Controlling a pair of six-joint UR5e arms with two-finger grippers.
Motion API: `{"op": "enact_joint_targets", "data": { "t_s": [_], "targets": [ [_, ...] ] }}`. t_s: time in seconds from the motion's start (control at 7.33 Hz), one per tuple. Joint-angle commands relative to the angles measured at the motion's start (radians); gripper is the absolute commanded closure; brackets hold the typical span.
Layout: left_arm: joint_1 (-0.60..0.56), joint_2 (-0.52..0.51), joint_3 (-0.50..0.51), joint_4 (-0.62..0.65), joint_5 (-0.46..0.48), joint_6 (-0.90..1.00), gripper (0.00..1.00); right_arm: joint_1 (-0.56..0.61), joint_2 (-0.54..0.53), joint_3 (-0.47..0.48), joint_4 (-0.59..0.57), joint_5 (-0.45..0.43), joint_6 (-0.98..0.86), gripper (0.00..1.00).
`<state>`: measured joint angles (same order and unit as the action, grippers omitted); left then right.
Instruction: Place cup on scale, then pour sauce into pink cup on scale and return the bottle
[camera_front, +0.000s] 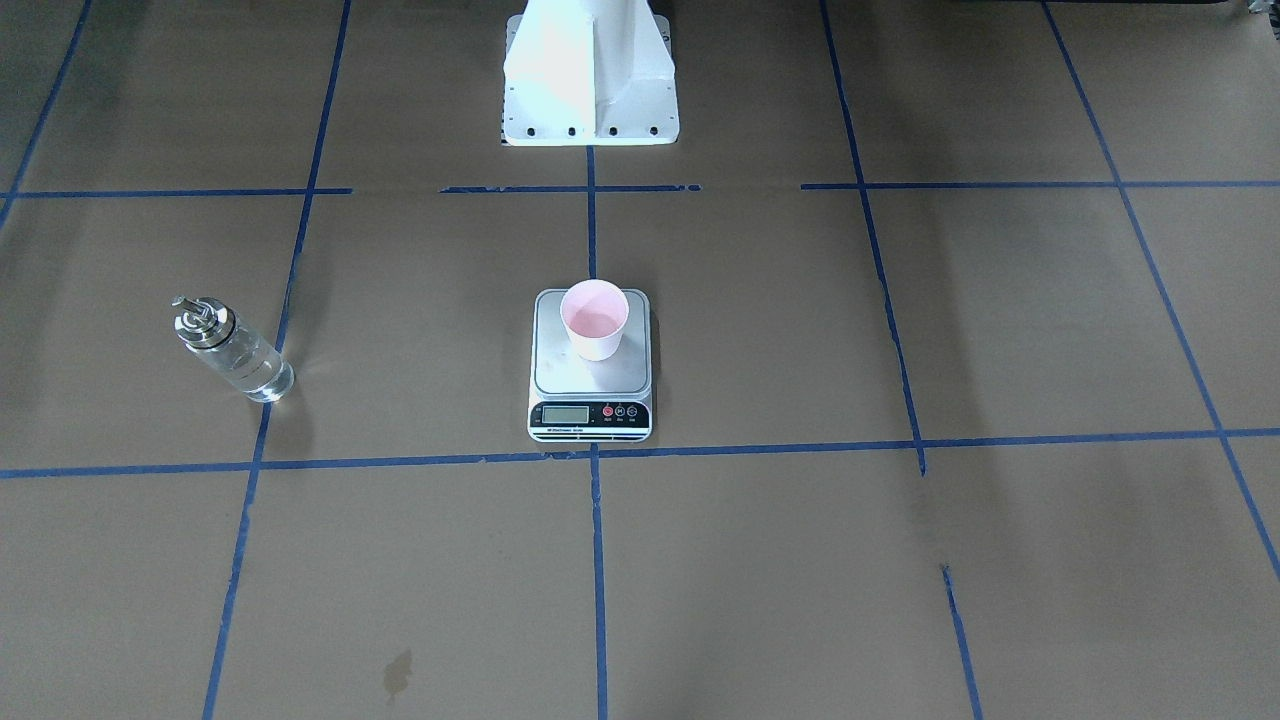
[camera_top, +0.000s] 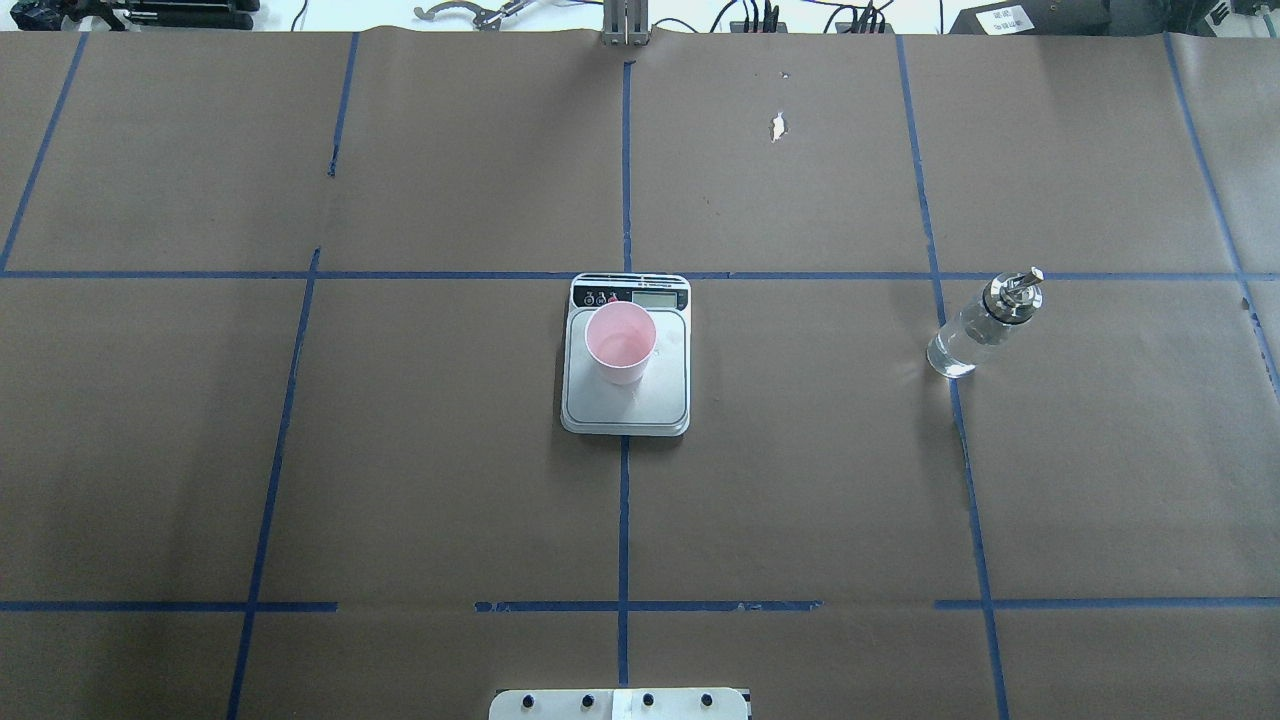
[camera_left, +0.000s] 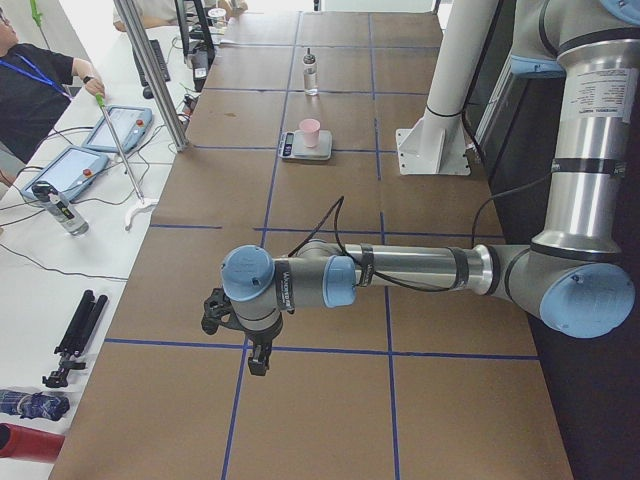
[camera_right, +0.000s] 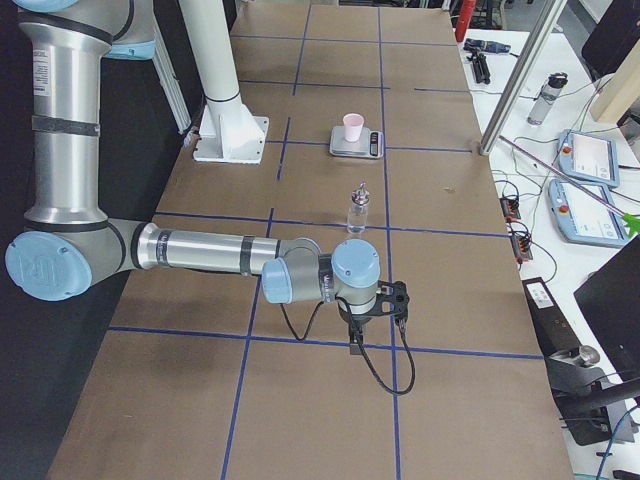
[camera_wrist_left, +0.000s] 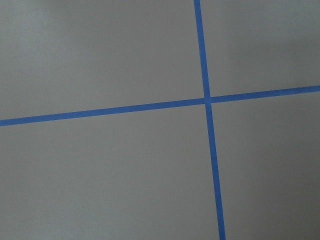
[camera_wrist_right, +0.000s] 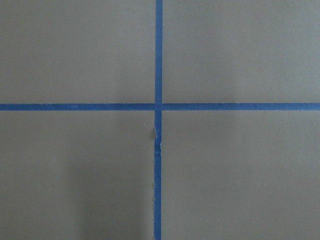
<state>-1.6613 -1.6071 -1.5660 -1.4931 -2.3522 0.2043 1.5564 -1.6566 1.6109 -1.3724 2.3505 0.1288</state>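
Observation:
The pink cup (camera_front: 594, 320) stands upright on the scale (camera_front: 590, 385) at the table's middle, toward the platform's display end in the overhead view (camera_top: 620, 343). The clear glass bottle (camera_top: 980, 325) with its silver pourer cap stands upright on the paper on the robot's right, apart from the scale (camera_top: 625, 405). No stream of sauce shows. My left gripper (camera_left: 256, 360) hangs over the paper near the table's left end, far from the cup (camera_left: 310, 132). My right gripper (camera_right: 356, 345) hangs over the paper near the right end, short of the bottle (camera_right: 357, 212). I cannot tell if either is open.
The white robot pedestal (camera_front: 590, 70) stands behind the scale. Blue tape lines grid the brown paper. A side bench with tablets (camera_left: 122, 125) and cables runs along the far edge, and a seated person (camera_left: 30, 90) is there. Both wrist views show only paper and tape.

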Motion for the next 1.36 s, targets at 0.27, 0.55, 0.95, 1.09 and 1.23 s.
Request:
{"op": "enact_joint_targets", "data": {
  "t_s": [0.27,0.55,0.95,1.09,1.23],
  "targets": [
    [0.000,-0.001,0.004,0.005,-0.032,-0.044,0.00,-0.001,0.000,0.000,0.001,0.003,0.006,0.00],
    [0.000,-0.001,0.001,-0.001,-0.033,-0.083,0.00,-0.001,0.001,-0.002,0.001,0.004,0.009,0.00],
    [0.000,0.001,0.004,-0.001,-0.033,-0.085,0.00,-0.001,0.001,-0.002,0.003,0.006,0.009,0.00],
    [0.000,0.001,0.006,-0.001,-0.033,-0.085,0.00,-0.001,0.001,-0.002,0.003,0.006,0.009,0.00],
    [0.000,0.001,0.006,-0.003,-0.033,-0.085,0.00,-0.001,0.001,-0.002,0.003,0.006,0.009,0.00]
  ]
}}
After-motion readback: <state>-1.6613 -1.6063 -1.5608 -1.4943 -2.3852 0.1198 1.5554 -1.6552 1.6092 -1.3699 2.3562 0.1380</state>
